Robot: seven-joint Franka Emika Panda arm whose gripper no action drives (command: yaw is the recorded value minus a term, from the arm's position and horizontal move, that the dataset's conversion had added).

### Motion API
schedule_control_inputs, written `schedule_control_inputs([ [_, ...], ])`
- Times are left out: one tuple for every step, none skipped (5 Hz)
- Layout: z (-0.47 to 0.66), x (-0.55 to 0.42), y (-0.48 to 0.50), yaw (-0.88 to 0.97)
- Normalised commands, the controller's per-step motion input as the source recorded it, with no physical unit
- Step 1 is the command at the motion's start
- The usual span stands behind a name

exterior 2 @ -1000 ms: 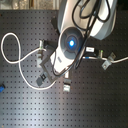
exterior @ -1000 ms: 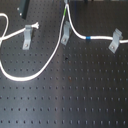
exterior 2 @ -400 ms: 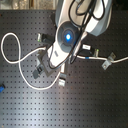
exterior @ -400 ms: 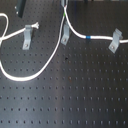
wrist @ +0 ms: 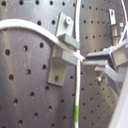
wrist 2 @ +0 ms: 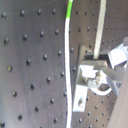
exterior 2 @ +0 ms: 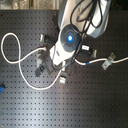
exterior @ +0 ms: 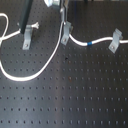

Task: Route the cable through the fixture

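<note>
Hanging low over the black perforated table (exterior: 75,100), the gripper (wrist: 92,62) sits right at the small upright grey clip (exterior: 66,33); in the first wrist view its grey fingers (wrist: 107,56) reach to the clip's edge where the white cable (exterior: 102,41) crosses it. I cannot tell if the fingers pinch the cable or only stand beside it. In the first exterior view the cable runs from this clip toward the first exterior view's right, with its blue band (exterior: 89,44) between the clip and a wider slanted clip (exterior: 115,40). Toward the first exterior view's left the cable curves down in a wide loop on the table. Another grey clip with a frayed white tuft (exterior: 27,36) stands further left. In the second exterior view the arm (exterior 2: 70,37) covers the middle clip.
</note>
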Motion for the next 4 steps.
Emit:
schedule_control_inputs([
  [0.0,0.016,0.011,0.0],
  [0.09,-0.091,-0.05,0.0],
  [0.08,-0.43,0.286,0.06],
  [0.22,-0.08,0.002,0.0],
])
